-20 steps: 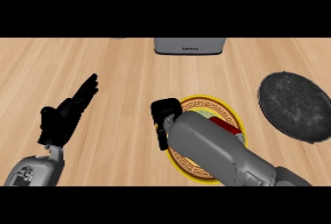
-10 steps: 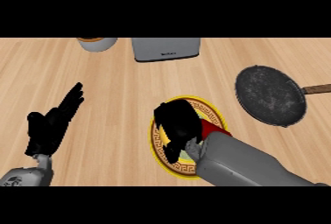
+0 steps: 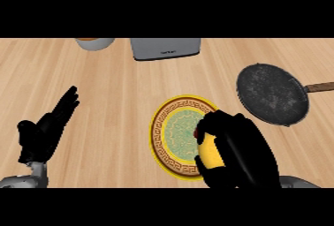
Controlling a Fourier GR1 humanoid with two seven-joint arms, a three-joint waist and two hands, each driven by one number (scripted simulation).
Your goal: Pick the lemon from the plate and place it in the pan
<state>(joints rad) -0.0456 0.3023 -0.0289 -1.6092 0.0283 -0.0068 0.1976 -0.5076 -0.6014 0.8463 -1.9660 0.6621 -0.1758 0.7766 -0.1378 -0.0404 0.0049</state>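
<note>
Over the right side of the round yellow-rimmed patterned plate (image 3: pixel 160 132), I see my right hand (image 3: pixel 241 148) curled round the yellow lemon (image 3: pixel 209 155), which peeks out between thumb and fingers; I cannot tell whether it is lifted clear of the plate. The dark round pan with a brown handle (image 3: pixel 272 93) lies further back on the right, apart from the plate. My left hand (image 3: pixel 46 132) rests open at the left, fingers straight, above the light wooden counter (image 3: pixel 117 88).

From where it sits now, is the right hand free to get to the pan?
Probably yes: the right hand, curled round the lemon over the plate, has only bare counter between it and the pan.
</note>
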